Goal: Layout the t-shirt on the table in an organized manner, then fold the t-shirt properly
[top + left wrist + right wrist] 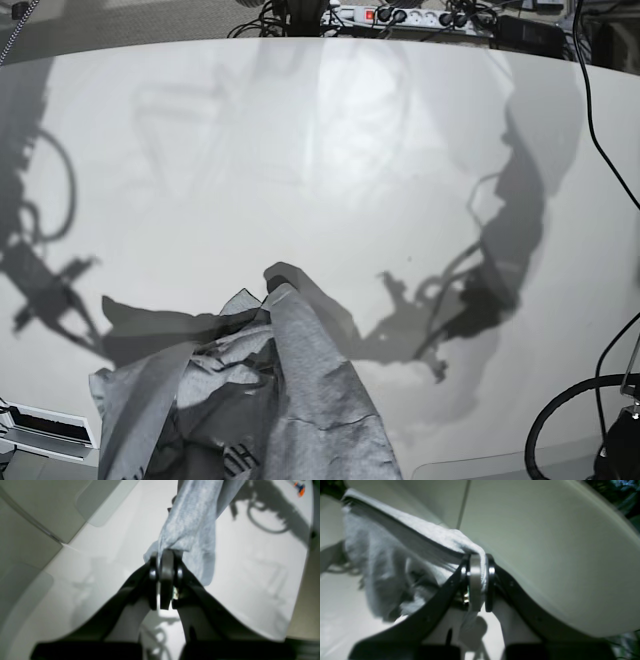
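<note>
Grey t-shirt [300, 400] cloth is clenched in both jaws and hung bunched above the bench [320, 170]; it is stretched between left gripper [166, 555] and right gripper [477, 560], neither nearer.

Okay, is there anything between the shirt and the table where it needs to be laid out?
Nothing visible. Both the left gripper and right gripper are shut on the t-shirt, which hangs bunched over the table. The surface beyond it is bare, crossed only by shadows.
</note>
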Robot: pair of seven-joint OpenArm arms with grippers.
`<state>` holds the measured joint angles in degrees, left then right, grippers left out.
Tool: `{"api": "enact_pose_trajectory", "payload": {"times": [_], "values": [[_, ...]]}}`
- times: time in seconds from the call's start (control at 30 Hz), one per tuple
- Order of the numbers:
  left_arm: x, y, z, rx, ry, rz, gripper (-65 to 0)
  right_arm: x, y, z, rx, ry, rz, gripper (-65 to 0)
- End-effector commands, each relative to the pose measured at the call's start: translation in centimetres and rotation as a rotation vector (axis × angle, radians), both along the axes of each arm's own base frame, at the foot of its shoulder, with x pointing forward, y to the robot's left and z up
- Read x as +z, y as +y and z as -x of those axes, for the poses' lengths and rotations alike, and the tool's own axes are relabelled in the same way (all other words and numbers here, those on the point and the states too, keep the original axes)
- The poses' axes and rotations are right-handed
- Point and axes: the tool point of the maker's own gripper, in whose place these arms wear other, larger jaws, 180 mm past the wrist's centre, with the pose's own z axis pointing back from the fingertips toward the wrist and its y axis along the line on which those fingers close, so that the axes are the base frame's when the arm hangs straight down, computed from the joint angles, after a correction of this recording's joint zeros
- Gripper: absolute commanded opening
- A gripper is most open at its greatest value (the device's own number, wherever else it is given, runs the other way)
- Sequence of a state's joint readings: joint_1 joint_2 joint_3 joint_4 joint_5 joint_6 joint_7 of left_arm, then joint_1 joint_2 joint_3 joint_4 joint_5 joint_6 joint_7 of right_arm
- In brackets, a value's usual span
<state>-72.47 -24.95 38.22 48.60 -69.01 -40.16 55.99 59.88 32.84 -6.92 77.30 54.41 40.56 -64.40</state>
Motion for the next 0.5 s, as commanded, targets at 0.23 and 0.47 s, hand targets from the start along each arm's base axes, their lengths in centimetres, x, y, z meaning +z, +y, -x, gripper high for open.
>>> {"api": "enact_pose_trajectory", "payload": {"times": [0.23,0.47], "values": [[2.3,-3.5,0.3,-0.057,0.064,0.129,-65.0,-2.4,-1.2,1.7,0.010,0.138,0.030,-65.0],[1.6,-13.6,5.1,-0.328,0.186,0.107,-65.0,-2.8,-4.3,2.4,-0.057,0.172,0.085,-65.0]]}}
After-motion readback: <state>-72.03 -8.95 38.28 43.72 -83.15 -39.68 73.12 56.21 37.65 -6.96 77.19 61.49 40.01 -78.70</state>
